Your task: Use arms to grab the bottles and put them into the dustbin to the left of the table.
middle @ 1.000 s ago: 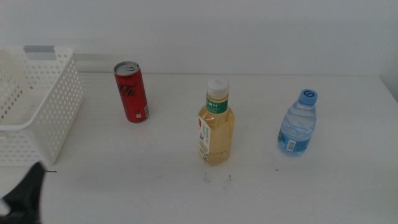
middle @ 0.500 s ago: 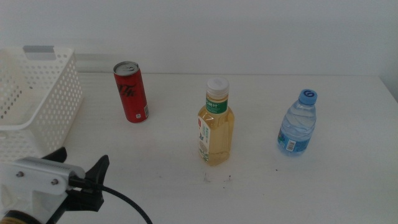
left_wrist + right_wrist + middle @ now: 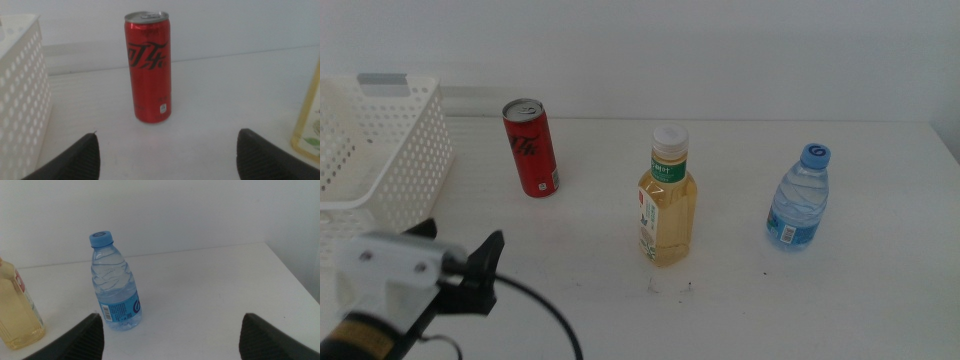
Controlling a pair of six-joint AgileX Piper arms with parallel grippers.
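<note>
Left gripper (image 3: 455, 265), jaws spread, sits near-left facing the upright can (image 3: 530, 148) by the bin (image 3: 415, 150); it should advance level, jaws straddling mid-can before closing; right gripper (image 3: 167, 330) waits open.

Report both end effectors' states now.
Left end effector: open, empty, facing the red soda can.
Right end effector: open, empty, facing the water bottle.

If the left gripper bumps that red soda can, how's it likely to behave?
The red soda can stands upright, tall and slim on a narrow base, so a high bump would likely tip it, then let it roll. Its smooth painted wall looks slippery. The open left gripper faces it, not touching.
</note>
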